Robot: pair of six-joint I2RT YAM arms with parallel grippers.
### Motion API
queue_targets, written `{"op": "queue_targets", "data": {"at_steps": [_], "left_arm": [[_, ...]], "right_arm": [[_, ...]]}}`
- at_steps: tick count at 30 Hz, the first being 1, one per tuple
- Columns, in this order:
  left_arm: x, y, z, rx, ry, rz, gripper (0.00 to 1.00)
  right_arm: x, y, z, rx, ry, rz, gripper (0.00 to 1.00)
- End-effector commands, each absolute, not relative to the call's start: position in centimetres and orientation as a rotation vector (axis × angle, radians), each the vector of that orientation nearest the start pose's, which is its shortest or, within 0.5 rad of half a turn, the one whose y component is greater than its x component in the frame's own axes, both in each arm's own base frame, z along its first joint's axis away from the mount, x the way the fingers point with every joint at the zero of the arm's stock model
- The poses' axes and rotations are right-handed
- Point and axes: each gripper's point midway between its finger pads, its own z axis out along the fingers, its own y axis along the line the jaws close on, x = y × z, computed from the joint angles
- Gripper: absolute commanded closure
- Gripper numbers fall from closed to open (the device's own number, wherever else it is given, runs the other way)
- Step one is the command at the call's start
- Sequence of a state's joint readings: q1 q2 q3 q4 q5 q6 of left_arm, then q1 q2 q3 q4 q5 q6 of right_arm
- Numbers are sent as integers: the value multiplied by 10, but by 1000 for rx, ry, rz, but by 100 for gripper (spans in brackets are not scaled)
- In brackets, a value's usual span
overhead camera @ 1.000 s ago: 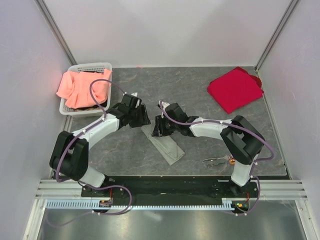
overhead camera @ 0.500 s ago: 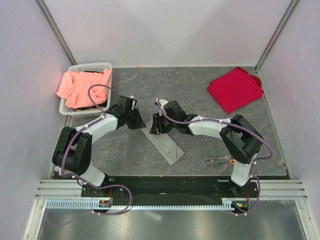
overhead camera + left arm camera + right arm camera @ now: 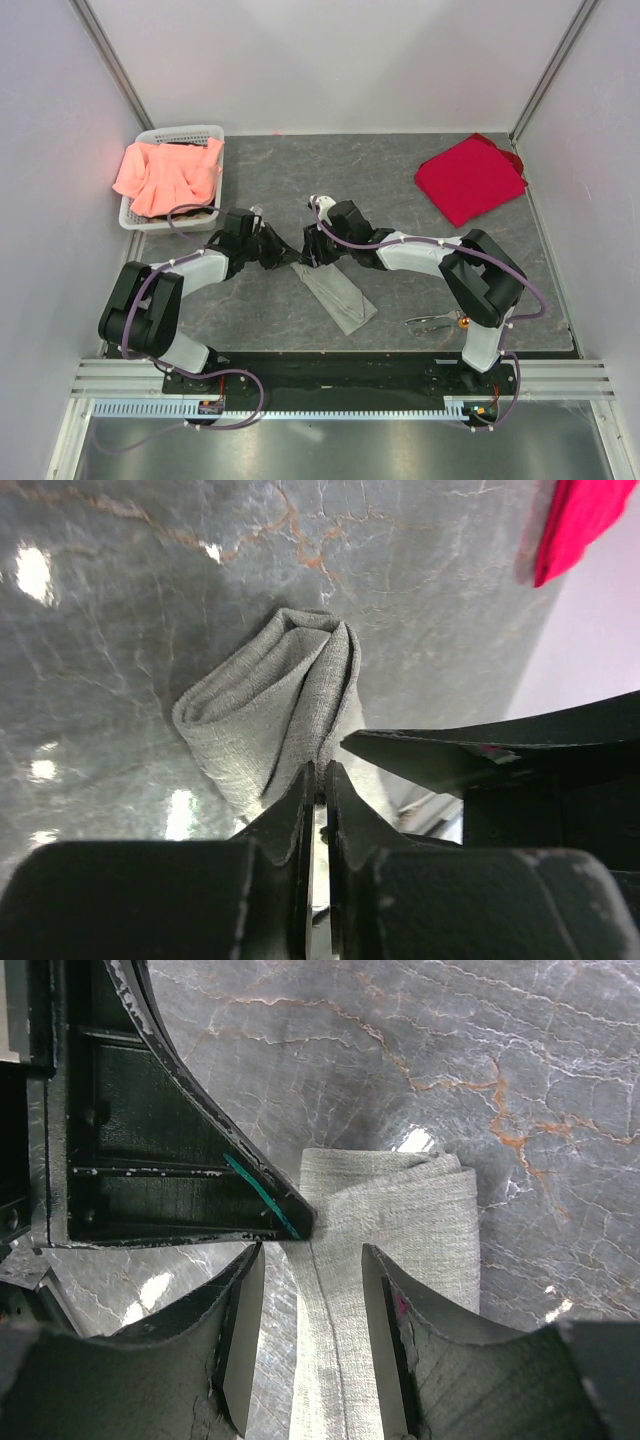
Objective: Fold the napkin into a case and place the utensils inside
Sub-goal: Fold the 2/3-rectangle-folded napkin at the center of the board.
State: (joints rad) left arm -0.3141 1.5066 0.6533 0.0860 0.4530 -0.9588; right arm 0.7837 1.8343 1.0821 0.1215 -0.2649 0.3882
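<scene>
From top view: seeing napkin [image 3: 338, 295] folded to a narrow strip, lying diagonally on table [image 3: 400, 165], from frame centre down toward lower right. Seeing both grippers meet at its upper-left end, left gripper [image 3: 280, 255] on the left side, right gripper [image 3: 315, 255] on the right side. Can't read either jaw state from up there, wrists blocking the tips

From left wrist: reading jaws as pinched almost together right at the napkin's near edge, with only a thin pale sliver between the fingers [image 3: 290, 815], which looks like a cloth layer clamped. Seeing that end of the cloth as a bulging, layered bundle with rounded folds, which looks flat from above. Catching one right-gripper finger at right of frame, just beside the cloth, plus a corner of red cloth [image 3: 575, 525] at upper right

From right wrist: reading jaws as open, fingers [image 3: 240, 1340] spread around the strip's left edge, cloth running between them toward frame bottom. Can't tell whether the pads touch the fabric. Seeing a left-gripper fingertip in upper left of frame, touching the napkin's edge

Only from top view: seeing utensils [image 3: 440, 322] at lower right, near the right arm's base, well apart from the napkin. Seeing the whole red cloth at upper right, and white basket [image 3: 180, 135] at upper left holding salmon cloth [image 3: 165, 175]
</scene>
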Motion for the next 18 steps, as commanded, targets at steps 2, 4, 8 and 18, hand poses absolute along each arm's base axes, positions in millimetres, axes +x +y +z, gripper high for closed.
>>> {"op": "queue_targets", "data": {"at_steps": [2,4,8,18], "left_arm": [[307,-223,99,-664,2343,-1300,98],[307,-225,100,-694,2340,-1322,98],[305,-226,104,-754,2322,-1372,98],[303,-224,101,-751,2330,-1349,98]], "right_arm": [[297,390,94,-650,2164,952,49],[294,390,94,-655,2162,956,49],[292,386,90,-643,2173,937,50],[296,381,97,-603,2165,903,87]]}}
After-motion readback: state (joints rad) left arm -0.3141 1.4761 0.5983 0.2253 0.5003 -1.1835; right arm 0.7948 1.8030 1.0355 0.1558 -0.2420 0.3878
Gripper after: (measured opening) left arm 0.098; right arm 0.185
